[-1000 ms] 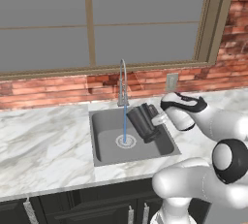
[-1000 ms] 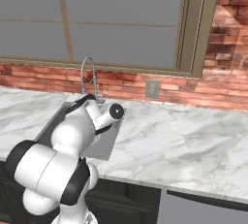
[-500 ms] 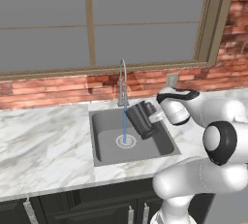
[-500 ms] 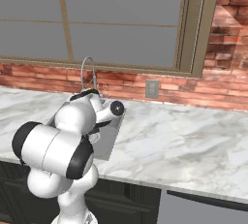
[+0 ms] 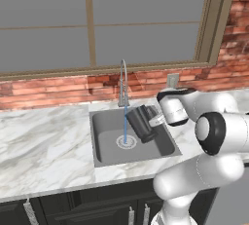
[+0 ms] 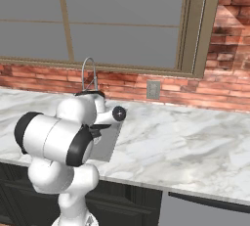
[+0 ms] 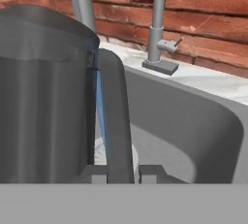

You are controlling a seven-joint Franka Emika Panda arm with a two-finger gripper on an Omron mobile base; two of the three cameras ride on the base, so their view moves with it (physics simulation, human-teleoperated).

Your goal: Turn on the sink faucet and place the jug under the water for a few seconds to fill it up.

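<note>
The sink faucet (image 5: 122, 81) runs, and a thin blue stream of water (image 5: 125, 124) falls to the drain of the grey sink (image 5: 104, 146). The dark ribbed jug (image 5: 141, 122) hangs tilted over the basin, just right of the stream, which passes its rim on the outside. My gripper (image 5: 154, 120) is shut on the jug's handle. In the hand view the jug (image 7: 43, 102) looms at left, its handle (image 7: 116, 116) runs down between my gripper's (image 7: 123, 173) fingertips, and the water (image 7: 100, 106) shows behind the handle. The faucet base and its lever (image 7: 169, 46) stand at the sink's back edge.
Marble counter (image 5: 44, 141) runs on both sides of the sink. A brick wall with a window stands behind it, with a wall outlet (image 6: 153, 89) to the right of the faucet (image 6: 89, 71). Dark cabinets (image 5: 73, 207) lie below the counter.
The jug has edged slightly left, closer to the stream. The arm's upper links have swung in toward the sink. The water keeps running.
</note>
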